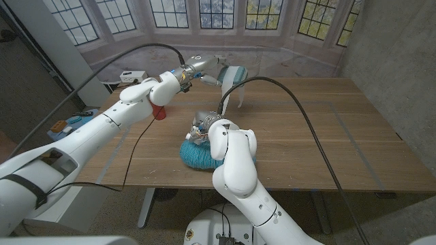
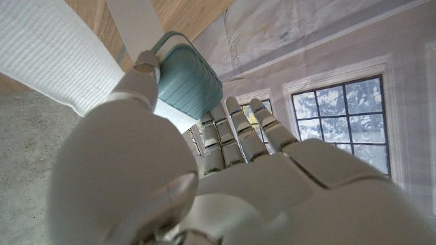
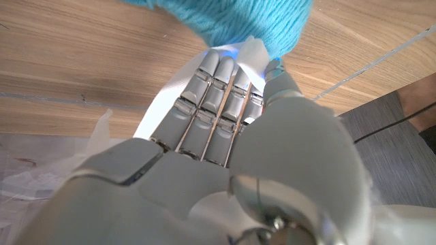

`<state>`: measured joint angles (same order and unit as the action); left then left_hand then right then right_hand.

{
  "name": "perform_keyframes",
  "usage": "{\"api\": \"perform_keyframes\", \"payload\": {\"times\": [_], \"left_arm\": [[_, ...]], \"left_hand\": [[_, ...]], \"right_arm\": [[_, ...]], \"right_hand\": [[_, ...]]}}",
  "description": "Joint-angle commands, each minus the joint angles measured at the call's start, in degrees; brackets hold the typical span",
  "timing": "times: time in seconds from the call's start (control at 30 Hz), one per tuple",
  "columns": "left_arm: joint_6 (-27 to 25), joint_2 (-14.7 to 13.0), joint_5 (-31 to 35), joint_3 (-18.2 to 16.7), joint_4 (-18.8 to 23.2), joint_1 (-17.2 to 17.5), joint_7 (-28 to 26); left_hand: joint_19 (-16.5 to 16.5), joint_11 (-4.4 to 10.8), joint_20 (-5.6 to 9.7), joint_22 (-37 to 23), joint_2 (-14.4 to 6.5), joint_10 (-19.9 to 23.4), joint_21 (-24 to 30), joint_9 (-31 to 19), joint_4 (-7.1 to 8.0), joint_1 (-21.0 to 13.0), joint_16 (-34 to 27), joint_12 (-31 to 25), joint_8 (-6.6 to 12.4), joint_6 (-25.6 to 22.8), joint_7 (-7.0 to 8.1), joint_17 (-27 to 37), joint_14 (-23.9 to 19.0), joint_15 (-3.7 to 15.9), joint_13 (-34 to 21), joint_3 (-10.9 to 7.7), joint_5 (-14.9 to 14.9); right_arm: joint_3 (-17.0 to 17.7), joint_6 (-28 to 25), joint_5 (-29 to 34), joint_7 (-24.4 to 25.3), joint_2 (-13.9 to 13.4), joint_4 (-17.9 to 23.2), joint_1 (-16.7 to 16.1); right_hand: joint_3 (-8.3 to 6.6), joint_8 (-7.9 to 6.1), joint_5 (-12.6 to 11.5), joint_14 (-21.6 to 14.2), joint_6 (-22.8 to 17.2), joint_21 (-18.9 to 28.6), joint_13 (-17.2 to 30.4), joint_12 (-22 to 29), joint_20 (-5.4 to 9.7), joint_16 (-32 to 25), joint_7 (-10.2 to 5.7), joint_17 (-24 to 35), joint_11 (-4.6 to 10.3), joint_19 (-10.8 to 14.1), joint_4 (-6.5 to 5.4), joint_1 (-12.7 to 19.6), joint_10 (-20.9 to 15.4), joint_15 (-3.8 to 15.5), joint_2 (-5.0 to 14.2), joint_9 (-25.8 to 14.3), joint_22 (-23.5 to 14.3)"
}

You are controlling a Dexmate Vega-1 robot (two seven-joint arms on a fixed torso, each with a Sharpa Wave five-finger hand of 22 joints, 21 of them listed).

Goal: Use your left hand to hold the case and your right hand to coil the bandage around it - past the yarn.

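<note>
Head view: our left hand (image 1: 204, 68) grips the lifted case (image 1: 219, 72), bandage (image 1: 235, 80) partly looped; right-hand fingers (image 3: 225, 82) pinch its tail beside the yarn (image 1: 197, 155).

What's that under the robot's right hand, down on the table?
A ball of blue yarn lies under the right hand, which holds a strip of white bandage. How much bandage lies beneath the palm is hidden.
</note>
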<state>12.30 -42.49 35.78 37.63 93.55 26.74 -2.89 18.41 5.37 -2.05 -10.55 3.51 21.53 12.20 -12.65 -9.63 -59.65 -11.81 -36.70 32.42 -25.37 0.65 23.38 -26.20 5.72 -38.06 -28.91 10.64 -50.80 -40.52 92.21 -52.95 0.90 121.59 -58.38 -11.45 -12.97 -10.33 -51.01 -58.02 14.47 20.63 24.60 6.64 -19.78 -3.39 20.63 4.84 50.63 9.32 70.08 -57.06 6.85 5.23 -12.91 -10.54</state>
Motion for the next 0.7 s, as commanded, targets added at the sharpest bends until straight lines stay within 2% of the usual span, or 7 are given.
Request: {"api": "perform_keyframes", "payload": {"times": [0.03, 0.7], "left_arm": [[0.0, -0.4, -0.3, -1.0, 1.7, -0.3, 0.6], [-0.7, -1.9, -0.8, -2.8, 4.8, 1.3, 1.4]], "left_hand": [[-0.3, 3.54, 0.03, -0.2, -3.3, 3.7, 0.1, -0.3, 0.77, 2.9, 0.0, -0.2, 19.69, -2.8, 2.22, 0.1, 0.1, -0.35, -0.3, -0.87, 0.3], [-0.3, 3.57, 0.02, -0.2, -3.3, 3.7, 0.1, -0.2, 0.80, 3.1, 0.0, -0.2, 19.64, -2.8, 2.23, 0.0, 0.1, -0.31, -0.3, -1.01, 0.3]], "right_arm": [[-0.9, -4.7, -4.0, 4.0, -0.9, -2.5, 2.7], [-2.6, -9.1, -8.9, 9.1, -3.3, -6.3, 7.6]], "right_hand": [[-0.07, -0.15, -0.2, -0.5, -0.4, 0.4, 0.1, 0.3, 0.14, -0.4, 0.09, 0.3, 0.44, 0.5, 0.15, 0.7, -0.2, 6.32, 0.18, -0.3, -0.1], [-0.01, -0.03, -0.2, -0.7, -0.3, 0.4, 0.2, 0.3, 0.28, -0.7, -0.14, 0.7, 0.68, 0.4, 0.23, 1.6, -0.3, 6.44, 0.16, -0.4, -0.1]]}}
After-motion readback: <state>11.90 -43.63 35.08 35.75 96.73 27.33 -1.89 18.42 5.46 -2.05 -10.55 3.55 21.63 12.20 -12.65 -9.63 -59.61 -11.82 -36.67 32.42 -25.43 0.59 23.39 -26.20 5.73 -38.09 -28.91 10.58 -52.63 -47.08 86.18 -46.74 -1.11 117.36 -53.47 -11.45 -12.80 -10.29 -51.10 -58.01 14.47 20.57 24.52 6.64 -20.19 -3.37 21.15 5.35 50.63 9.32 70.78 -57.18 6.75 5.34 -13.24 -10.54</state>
